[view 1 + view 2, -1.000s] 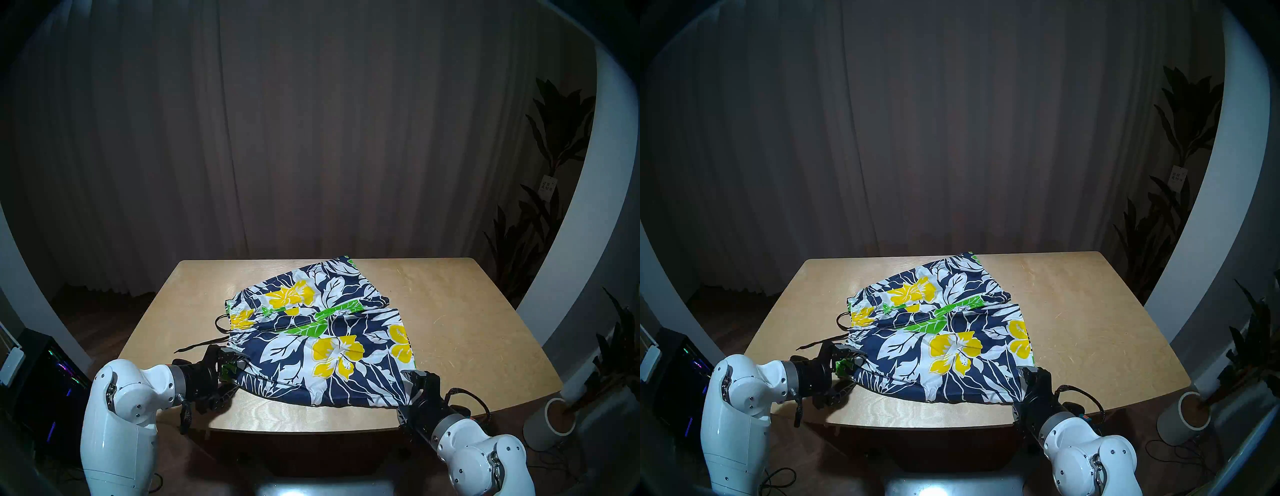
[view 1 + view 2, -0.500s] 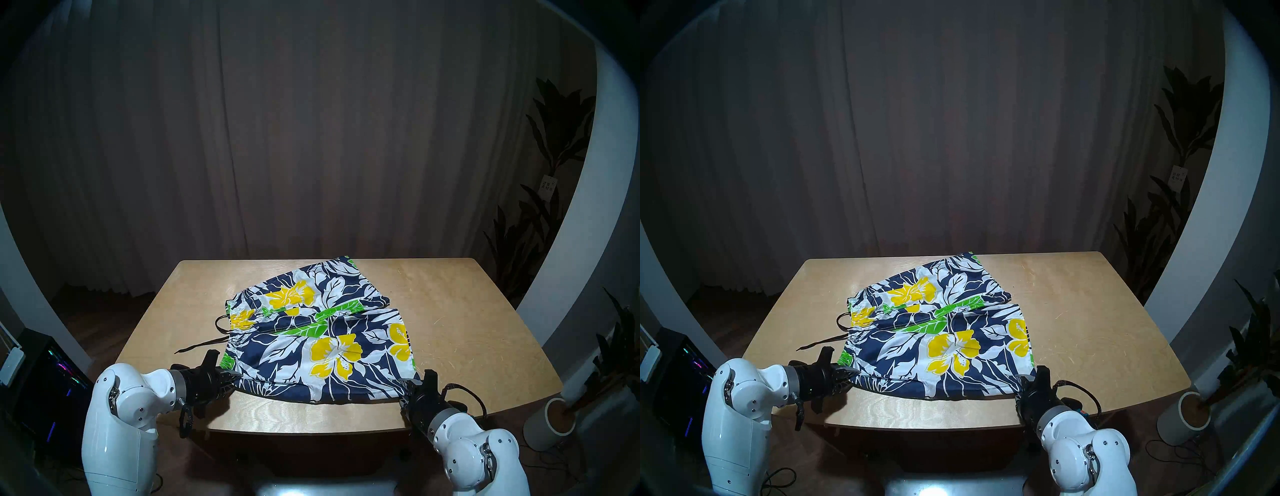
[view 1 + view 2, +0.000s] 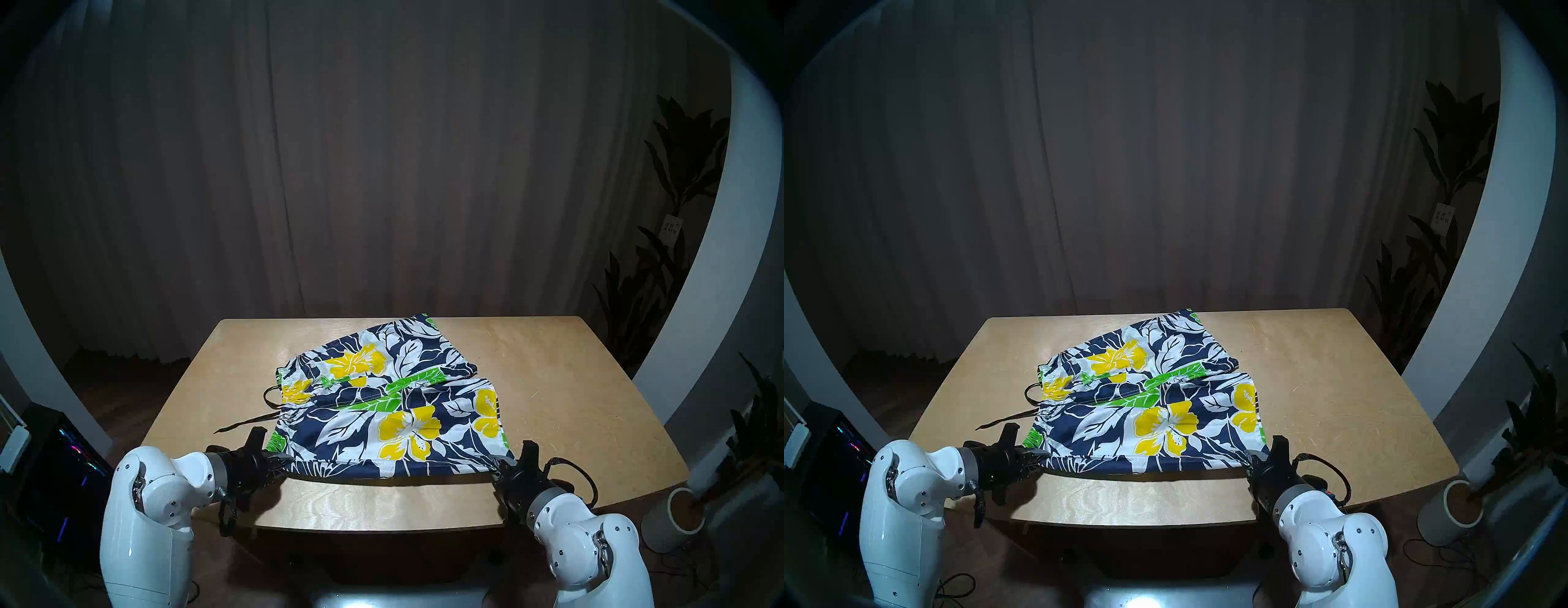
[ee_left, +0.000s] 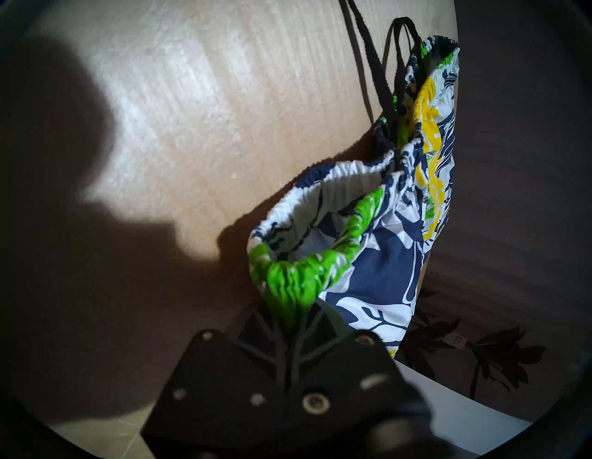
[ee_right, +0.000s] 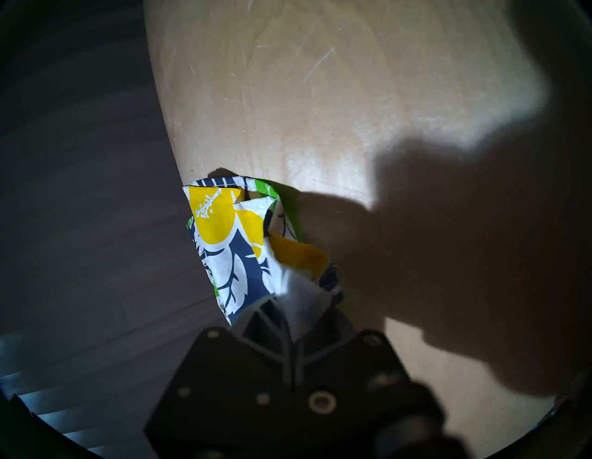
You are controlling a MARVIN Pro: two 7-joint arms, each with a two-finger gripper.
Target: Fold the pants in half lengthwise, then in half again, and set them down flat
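Navy shorts [image 3: 394, 407]: long axis left–right, near edge lifted.
Left gripper [image 3: 285, 458]: clamps waistband corner.
Right gripper [image 3: 499, 463]: clamps hem corner.

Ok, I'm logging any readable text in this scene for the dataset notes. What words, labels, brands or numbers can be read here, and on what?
No text can be read in any view.
Tag hanging on the plant at right: dark marks, too small and blurred to read.
Shorts: only a flower and leaf print, no visible wording or brand label.
Table: no markings.
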